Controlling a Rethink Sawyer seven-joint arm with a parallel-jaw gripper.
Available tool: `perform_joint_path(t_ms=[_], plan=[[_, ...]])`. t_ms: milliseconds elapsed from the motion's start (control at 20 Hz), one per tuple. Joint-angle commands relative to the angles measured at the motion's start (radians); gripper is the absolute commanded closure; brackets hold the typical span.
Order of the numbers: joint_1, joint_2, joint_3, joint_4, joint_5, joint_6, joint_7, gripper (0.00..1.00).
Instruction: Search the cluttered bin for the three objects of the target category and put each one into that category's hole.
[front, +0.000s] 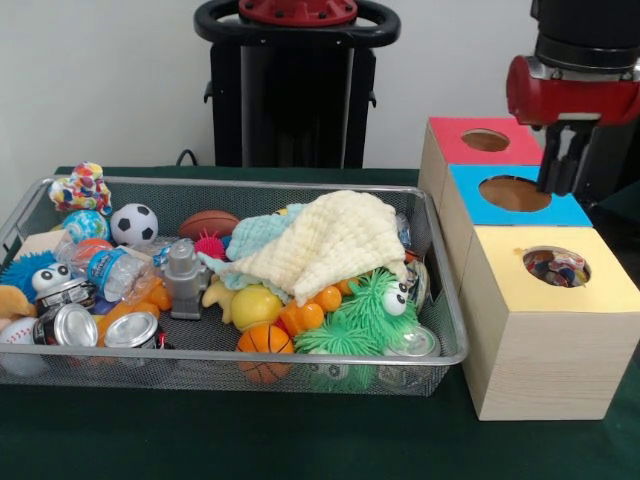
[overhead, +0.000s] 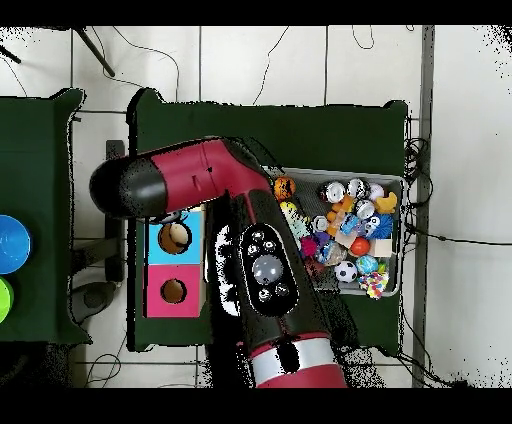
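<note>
Gripper (front: 563, 160) hangs over blue-topped box (front: 520, 205); jaw state unclear, possibly together. One spotted cloth piece (front: 82, 188) sits at wire basket (front: 440, 300) far corner. Yellow-topped box hole (front: 556, 267) shows colourful contents. Waffle cloth (front: 330, 240) drapes over toys.

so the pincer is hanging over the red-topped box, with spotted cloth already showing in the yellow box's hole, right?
Not quite. In the front view the pincer hangs over the blue-topped box, not the red-topped box behind it. The rest holds: spotted cloth shows inside the hole of the yellow-topped box.
</note>
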Motion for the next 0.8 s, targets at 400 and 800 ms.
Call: perform_joint_path(t_ms=[400,800], plan=[[-0.197,0.077,0.116,0.102,-0.111,-0.025,-0.327,1.0],[-0.29,0.143,0.174,0.03,-0.189,-0.056,-0.371,1.0]])
